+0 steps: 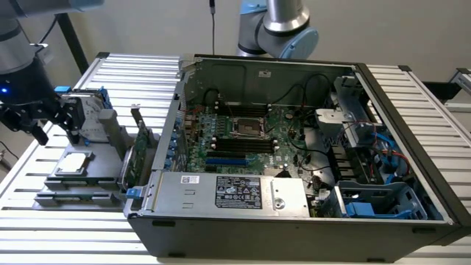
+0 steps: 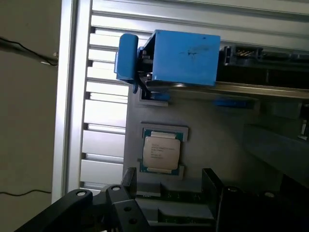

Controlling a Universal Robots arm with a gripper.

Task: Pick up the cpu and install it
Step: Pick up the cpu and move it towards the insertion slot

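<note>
Ribbed silver table [image 1: 44, 237] runs under everything, with a pale wall behind it. Use the big open computer case [image 1: 294, 234] as your marker.

Farthest from the case, on the exterior view's left, the gripper [image 1: 57, 135] hangs low over a gray tray [image 1: 88, 185]. Its two black fingers [image 2: 108, 208] are spread wide apart and pinch nothing.

The cpu [image 1: 74, 162] is still outside the case. It lies flat in a small pocket of the tray, shiny silver top up, just below the gripper. In the wrist view the cpu [image 2: 161, 151] sits past the fingertips, and neither finger touches it.

A little closer to the case, a hard drive [image 1: 88, 110] in blue brackets stands on edge on the same tray, behind the cpu. You can see one blue bracket [image 2: 183, 55] up close in the wrist view.

Next, a green card [image 1: 140, 154] stands on its edge just beside the case wall.

Inside the case lies a green board, with a black square socket [image 1: 248, 127] near its middle. A silver box with a label [image 1: 228, 193] sits along the near wall of the case.

Behind the case, another robot arm [image 1: 283, 25] stands by the wall.
</note>
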